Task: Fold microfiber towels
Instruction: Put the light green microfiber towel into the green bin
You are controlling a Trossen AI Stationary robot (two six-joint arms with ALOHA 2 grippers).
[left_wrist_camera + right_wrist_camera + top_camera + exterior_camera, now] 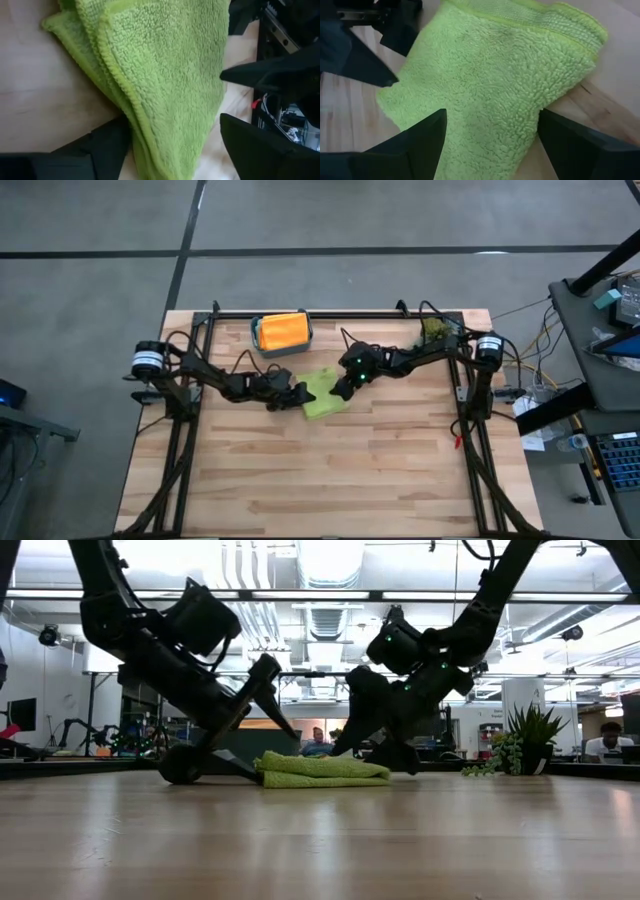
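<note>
A lime green microfiber towel (pixel 322 395) (pixel 325 770) lies folded in several layers, flat on the wooden table near its middle. My left gripper (pixel 297 394) (pixel 175 120) stands open at the towel's left end, slanting down, with one finger on each side of that end. My right gripper (pixel 345 385) (pixel 492 112) stands open at the towel's right end, also slanting down, its fingers astride the cloth (pixel 495 65). An orange towel (pixel 282 330) lies in the teal bin. My left gripper has the towel's folded edge (pixel 132 137) right beside one finger (pixel 100 150); I cannot tell whether it touches. My right gripper's fingers (pixel 415 145) flank the towel's end close by; I cannot tell whether they touch the cloth.
The teal bin (pixel 257 340) stands at the table's far edge, left of centre. A green plant sprig (pixel 434 330) (pixel 500 750) lies at the far right. Dark frame rails (pixel 465 410) run along both sides. The table's near half is bare wood (pixel 320 480).
</note>
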